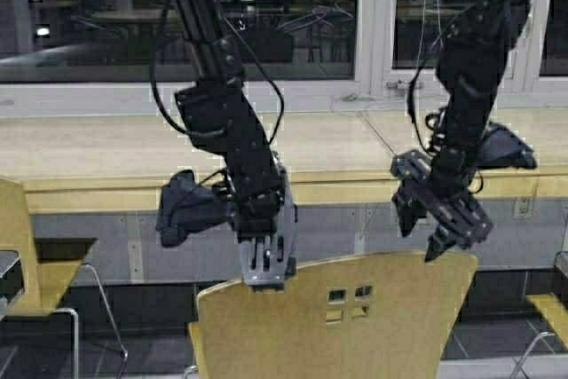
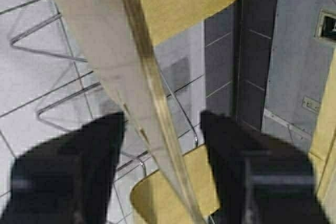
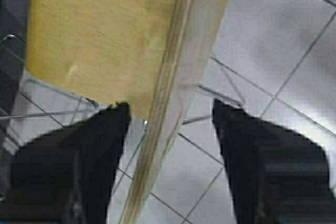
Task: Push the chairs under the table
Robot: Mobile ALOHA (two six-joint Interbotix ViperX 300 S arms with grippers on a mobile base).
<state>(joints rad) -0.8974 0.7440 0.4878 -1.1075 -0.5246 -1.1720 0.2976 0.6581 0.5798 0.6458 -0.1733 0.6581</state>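
A yellow-tan plywood chair (image 1: 355, 321) with four square cutouts stands in front of me, back towards me, out from the pale-wood table (image 1: 133, 153). My left gripper (image 1: 264, 270) is open and straddles the top edge of the chair back near its left corner; the edge (image 2: 157, 103) runs between its fingers. My right gripper (image 1: 441, 232) is open at the back's top right corner, with the edge (image 3: 168, 108) between its fingers. Neither pair of fingers presses the wood. The chair seat (image 3: 100, 35) shows below.
A second tan chair (image 1: 27, 264) stands at the left, and part of another (image 1: 546, 308) at the right edge. The floor is pale tile (image 3: 283, 40). A window with a sill (image 1: 89, 95) runs behind the table. An outlet (image 1: 524, 208) sits under the table.
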